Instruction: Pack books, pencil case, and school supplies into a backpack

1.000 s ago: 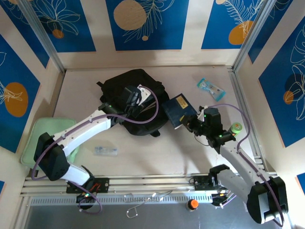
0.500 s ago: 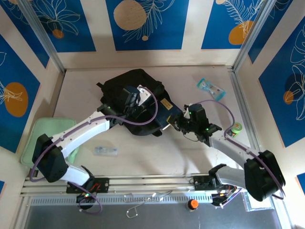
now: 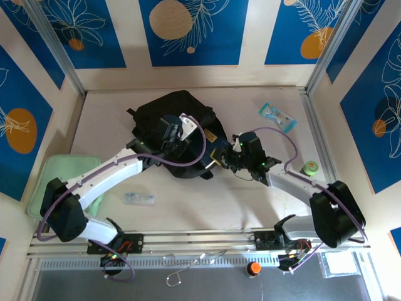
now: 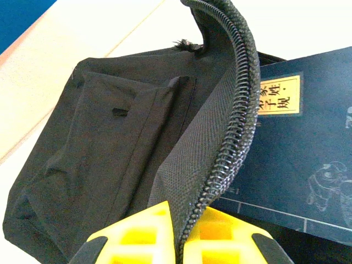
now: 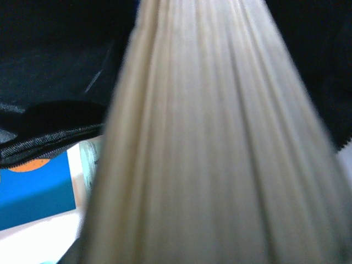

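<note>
Your beige counter (image 3: 250,194) carries the black backpack (image 3: 156,106), lying open just ahead of your left gripper (image 4: 179,242), which is clamped tight on its zipper flap (image 4: 231,137). Your right gripper (image 3: 227,158) is pinched on a navy book (image 4: 300,148), whose far end reaches the opening, just right of that flap and the left gripper.

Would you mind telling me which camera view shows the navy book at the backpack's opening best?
The left wrist view: the book shows its navy cover and yellow label beside the zipper of the backpack. The top external view shows a small part at the right gripper. The right wrist view shows blurred page edges.
</note>
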`<state>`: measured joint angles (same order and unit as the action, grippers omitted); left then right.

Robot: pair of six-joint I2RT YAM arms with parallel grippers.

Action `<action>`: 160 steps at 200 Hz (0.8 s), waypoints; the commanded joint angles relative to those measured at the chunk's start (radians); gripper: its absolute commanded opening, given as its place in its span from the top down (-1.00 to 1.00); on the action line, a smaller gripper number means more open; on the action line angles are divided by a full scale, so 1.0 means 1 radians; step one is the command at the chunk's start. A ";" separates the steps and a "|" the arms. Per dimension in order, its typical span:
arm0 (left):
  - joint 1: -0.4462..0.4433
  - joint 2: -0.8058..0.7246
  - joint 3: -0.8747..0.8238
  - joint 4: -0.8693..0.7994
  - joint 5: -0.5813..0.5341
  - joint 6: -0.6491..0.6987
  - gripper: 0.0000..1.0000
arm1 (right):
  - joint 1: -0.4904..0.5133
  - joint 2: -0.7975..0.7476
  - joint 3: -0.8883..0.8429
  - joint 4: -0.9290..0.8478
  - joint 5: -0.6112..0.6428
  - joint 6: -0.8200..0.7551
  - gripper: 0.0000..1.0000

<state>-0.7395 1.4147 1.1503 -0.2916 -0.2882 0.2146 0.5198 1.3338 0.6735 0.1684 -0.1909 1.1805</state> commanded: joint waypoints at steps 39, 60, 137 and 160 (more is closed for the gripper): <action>0.002 -0.051 -0.001 0.060 0.036 -0.007 1.00 | 0.009 0.124 0.114 0.094 -0.056 0.017 0.85; 0.003 -0.054 -0.004 0.061 0.042 -0.012 1.00 | 0.008 0.183 0.167 0.068 -0.033 0.029 0.86; 0.002 -0.065 -0.019 0.069 0.055 -0.031 1.00 | -0.003 0.490 0.376 -0.018 -0.030 0.137 0.84; 0.002 -0.064 -0.021 0.069 0.061 -0.036 1.00 | -0.012 0.567 0.442 -0.018 -0.025 0.127 0.79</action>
<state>-0.7395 1.3918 1.1316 -0.2798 -0.2646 0.2024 0.5186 1.8397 1.0508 0.1699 -0.2157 1.2884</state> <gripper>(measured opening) 0.064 0.107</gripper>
